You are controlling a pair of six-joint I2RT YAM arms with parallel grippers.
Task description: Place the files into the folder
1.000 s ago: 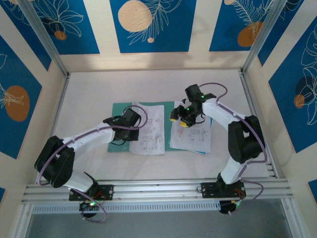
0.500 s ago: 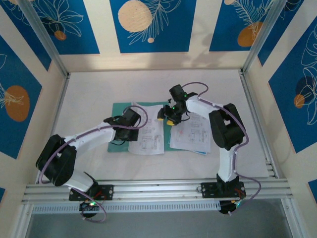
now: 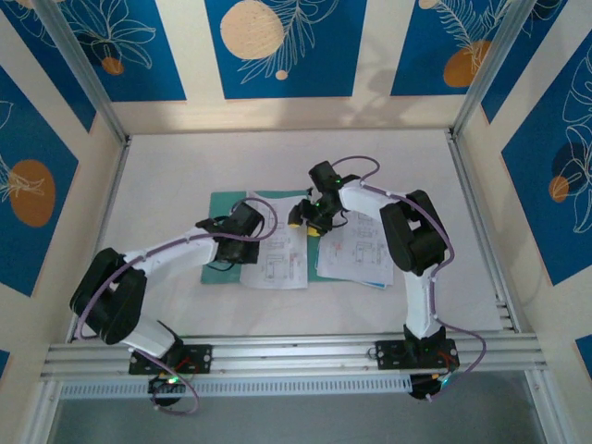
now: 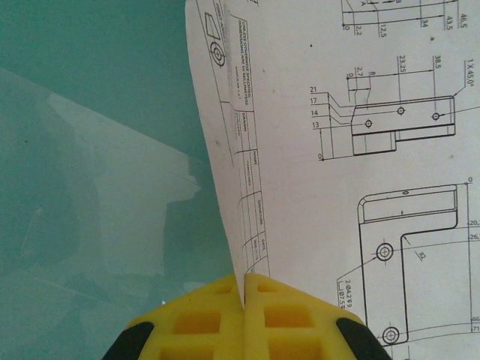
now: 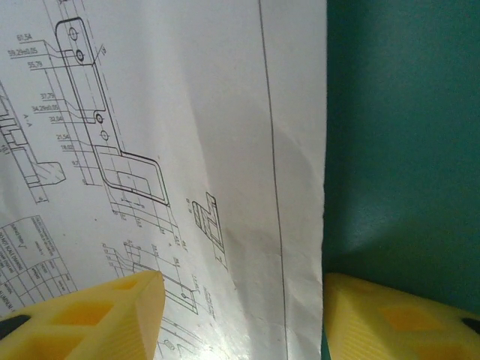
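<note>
- My left pincer (image 4: 244, 319) is fully closed. The edge of a printed sheet (image 4: 337, 225) runs straight into the seam between its fingers, so I judge that it pinches this sheet.
- The sheet lies on the teal folder (image 4: 97, 75).
- My right pincer (image 5: 244, 300) stands about half open and holds nothing. One finger is above the paper and the other above the teal, on either side of the sheet's edge.
- To do this step well, I should grip firmly on the left and move the paper slowly, because a thin sheet buckles easily.
- The other files (image 3: 356, 252) lie on the right part of the folder.
- The table (image 3: 185, 166) is open at the far side, but my two pincers are near each other.
</note>
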